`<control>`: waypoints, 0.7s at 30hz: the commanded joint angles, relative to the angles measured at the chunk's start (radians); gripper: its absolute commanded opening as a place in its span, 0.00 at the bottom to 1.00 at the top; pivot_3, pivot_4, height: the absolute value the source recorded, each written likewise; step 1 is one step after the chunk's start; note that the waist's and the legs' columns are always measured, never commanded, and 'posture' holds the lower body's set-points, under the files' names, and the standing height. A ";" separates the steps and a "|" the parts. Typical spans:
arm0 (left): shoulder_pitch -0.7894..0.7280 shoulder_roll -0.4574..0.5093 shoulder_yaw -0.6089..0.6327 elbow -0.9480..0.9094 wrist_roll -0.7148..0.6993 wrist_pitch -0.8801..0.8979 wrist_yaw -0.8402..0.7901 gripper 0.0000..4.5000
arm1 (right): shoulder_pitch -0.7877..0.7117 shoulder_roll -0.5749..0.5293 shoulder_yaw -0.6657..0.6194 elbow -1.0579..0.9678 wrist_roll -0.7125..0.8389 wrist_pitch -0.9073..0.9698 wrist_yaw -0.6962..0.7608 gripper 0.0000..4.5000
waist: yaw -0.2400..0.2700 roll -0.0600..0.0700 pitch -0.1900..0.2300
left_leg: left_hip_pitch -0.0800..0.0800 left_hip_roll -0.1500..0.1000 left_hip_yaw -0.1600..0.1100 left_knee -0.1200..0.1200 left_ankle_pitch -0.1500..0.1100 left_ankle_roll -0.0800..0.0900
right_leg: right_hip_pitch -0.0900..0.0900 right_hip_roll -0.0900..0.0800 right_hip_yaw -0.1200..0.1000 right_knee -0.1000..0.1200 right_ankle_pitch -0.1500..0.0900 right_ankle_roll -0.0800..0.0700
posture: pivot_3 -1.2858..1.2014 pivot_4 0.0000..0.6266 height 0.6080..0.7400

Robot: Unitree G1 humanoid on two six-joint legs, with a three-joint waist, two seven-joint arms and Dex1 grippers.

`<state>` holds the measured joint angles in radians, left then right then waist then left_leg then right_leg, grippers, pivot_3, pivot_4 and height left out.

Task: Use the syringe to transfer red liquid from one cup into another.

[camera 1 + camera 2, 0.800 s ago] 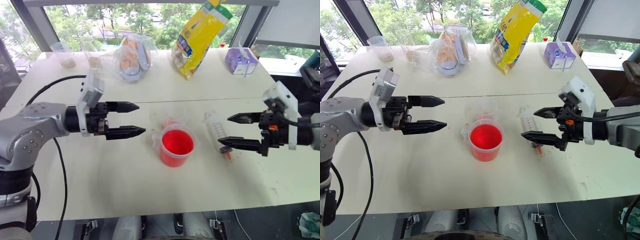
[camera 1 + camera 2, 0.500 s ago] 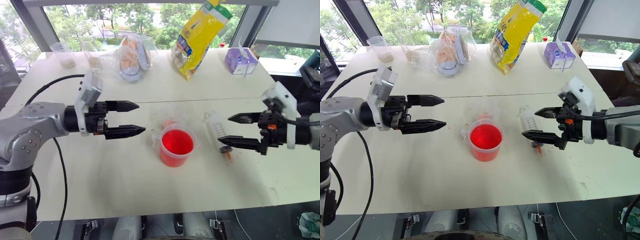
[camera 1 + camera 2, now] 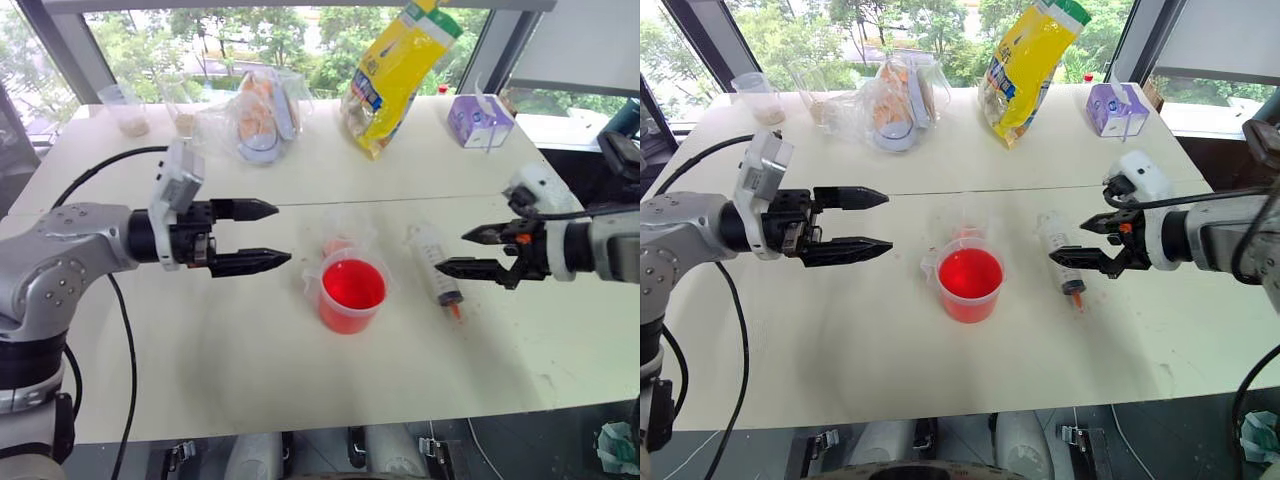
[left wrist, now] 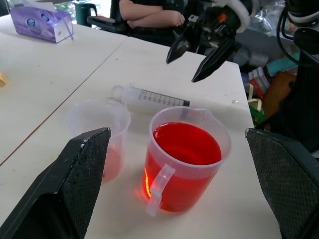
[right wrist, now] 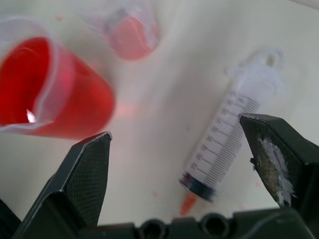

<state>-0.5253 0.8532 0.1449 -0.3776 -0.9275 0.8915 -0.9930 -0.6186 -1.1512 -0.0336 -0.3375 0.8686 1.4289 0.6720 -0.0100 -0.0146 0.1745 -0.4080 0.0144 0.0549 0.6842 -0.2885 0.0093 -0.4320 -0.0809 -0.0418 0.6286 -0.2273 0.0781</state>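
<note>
Both black two-fingered grippers, left (image 3: 268,237) and right (image 3: 458,253), gape empty. I see the clear, graduated syringe (image 3: 434,263) lying flat beside the spouted beaker (image 3: 351,297).

Far table edge: yellow bag (image 3: 398,75), purple tissue box (image 3: 480,120), clear bag (image 3: 262,115), two grain cups (image 3: 127,108).

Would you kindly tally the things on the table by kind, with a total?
Clear cups and beakers: 4 (beaker, small cup, two far cups)
Syringes: 1
Bags: 2 (yellow bag, clear bag)
Tissue packs: 1
Total: 8
</note>
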 commanded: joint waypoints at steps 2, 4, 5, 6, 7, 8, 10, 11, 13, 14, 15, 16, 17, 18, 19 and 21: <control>-0.022 -0.013 -0.002 -0.030 0.002 -0.022 0.013 1.00 | -0.112 0.067 0.108 0.133 -0.094 0.043 -0.035 0.99 | -0.001 0.000 0.000 | 0.000 0.000 0.000 0.000 0.000 0.000 | 0.000 0.000 0.000 0.000 0.000 0.000 | 0.52 0.24 1.00; -0.024 -0.023 -0.005 -0.029 0.006 -0.030 0.019 1.00 | -0.165 0.104 0.163 0.211 -0.146 0.039 -0.041 0.99 | -0.001 0.000 0.000 | 0.000 0.000 0.000 0.000 0.000 0.000 | 0.000 0.000 0.000 0.000 0.000 0.000 | 0.52 0.24 1.00; -0.024 -0.028 -0.007 -0.030 0.008 -0.034 0.022 1.00 | -0.193 0.124 0.188 0.258 -0.172 0.037 -0.041 0.99 | -0.001 0.000 0.000 | 0.000 0.000 0.001 0.000 0.000 0.000 | 0.000 0.000 0.000 0.000 0.000 0.000 | 0.52 0.24 1.00; -0.020 -0.032 -0.007 -0.033 0.013 -0.040 0.024 1.00 | -0.228 0.146 0.226 0.320 -0.207 0.025 -0.041 0.99 | -0.001 0.000 0.000 | 0.000 0.000 0.001 0.000 0.000 0.000 | 0.000 0.000 0.000 0.000 0.000 0.000 | 0.52 0.24 1.00; -0.014 -0.038 -0.007 -0.037 0.016 -0.046 0.027 1.00 | -0.259 0.167 0.261 0.378 -0.240 0.017 -0.039 0.99 | -0.002 0.000 0.000 | -0.001 0.000 0.001 0.000 0.000 0.000 | -0.001 0.000 0.000 0.000 0.000 0.000 | 0.52 0.24 1.00; -0.008 -0.043 -0.006 -0.042 0.020 -0.051 0.031 1.00 | -0.288 0.186 0.297 0.433 -0.273 0.006 -0.036 0.99 | -0.003 0.000 0.000 | 0.000 0.000 0.001 0.000 0.000 0.000 | -0.001 0.001 0.000 0.000 0.000 0.000 | 0.52 0.24 1.00; 0.000 -0.051 -0.004 -0.050 0.022 -0.058 0.040 1.00 | -0.329 0.213 0.347 0.512 -0.325 -0.016 -0.022 0.99 | -0.002 0.000 0.000 | 0.000 0.000 0.001 0.000 0.000 0.000 | -0.001 0.001 0.001 0.000 0.001 0.001 | 0.52 0.24 1.00; 0.005 -0.055 -0.002 -0.055 0.022 -0.060 0.045 1.00 | -0.348 0.228 0.367 0.547 -0.345 -0.024 -0.012 0.99 | -0.001 0.000 0.000 | -0.001 0.000 0.001 0.000 0.000 0.000 | -0.001 0.001 0.001 0.000 0.002 0.003 | 0.52 0.24 1.00; 0.019 -0.063 0.001 -0.066 0.024 -0.066 0.056 1.00 | -0.385 0.261 0.410 0.618 -0.389 -0.040 0.007 0.99 | -0.001 0.000 0.000 | -0.001 0.000 0.001 0.000 0.000 0.000 | -0.001 0.001 0.001 0.000 0.002 0.004 | 0.52 0.24 1.00; 0.022 -0.066 0.001 -0.071 0.024 -0.067 0.063 1.00 | -0.397 0.270 0.427 0.643 -0.409 -0.050 0.019 0.99 | -0.001 0.000 0.000 | -0.001 0.000 0.001 0.000 0.000 0.000 | -0.001 0.001 0.001 0.000 0.002 0.004 | 0.52 0.24 1.00; 0.026 -0.069 0.001 -0.075 0.024 -0.069 0.068 1.00 | -0.407 0.280 0.447 0.669 -0.431 -0.063 0.031 0.99 | -0.001 0.000 0.000 | -0.001 0.000 0.001 0.000 0.000 0.000 | -0.001 0.001 0.001 0.000 0.002 0.004 | 0.52 0.24 1.00; 0.030 -0.072 0.001 -0.080 0.024 -0.070 0.074 1.00 | -0.414 0.289 0.469 0.693 -0.452 -0.079 0.046 0.99 | -0.001 0.000 0.000 | -0.001 -0.001 0.001 0.000 0.000 0.000 | -0.001 0.000 0.001 0.000 0.002 0.004 | 0.52 0.24 1.00; 0.036 -0.075 0.003 -0.084 0.025 -0.072 0.080 1.00 | -0.420 0.302 0.487 0.717 -0.469 -0.090 0.060 0.99 | -0.001 0.000 0.000 | -0.001 -0.001 0.001 0.000 0.000 0.000 | -0.001 0.000 0.001 0.000 0.002 0.004 | 0.52 0.24 1.00; 0.041 -0.077 0.004 -0.089 0.027 -0.075 0.086 1.00 | -0.424 0.314 0.502 0.738 -0.484 -0.097 0.074 0.99 | -0.001 0.000 0.000 | -0.001 -0.001 0.001 0.000 0.000 0.000 | -0.001 0.000 0.001 0.000 0.003 0.004 | 0.52 0.24 1.00; 0.046 -0.078 0.005 -0.092 0.028 -0.077 0.091 1.00 | -0.427 0.324 0.516 0.756 -0.500 -0.106 0.087 0.99 | -0.001 0.000 0.000 | -0.001 -0.001 0.001 0.000 0.000 0.000 | -0.001 0.000 0.001 0.000 0.003 0.004 | 0.52 0.24 1.00; 0.054 -0.082 0.007 -0.100 0.027 -0.079 0.104 1.00 | -0.430 0.341 0.541 0.788 -0.534 -0.127 0.111 0.99 | -0.002 0.000 0.000 | -0.001 -0.001 0.001 0.000 0.000 0.000 | -0.001 0.000 0.000 0.001 0.003 0.004 | 0.52 0.24 1.00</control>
<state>-0.4719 0.7733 0.1317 -0.4447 -0.9003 0.8365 -0.9007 -1.0263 -0.8095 0.4950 0.4311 0.3641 1.3220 0.7589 -0.0118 -0.0143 0.1747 -0.4090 0.0138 0.0559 0.6840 -0.2885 0.0094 -0.4334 -0.0806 -0.0413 0.6294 -0.2248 0.0822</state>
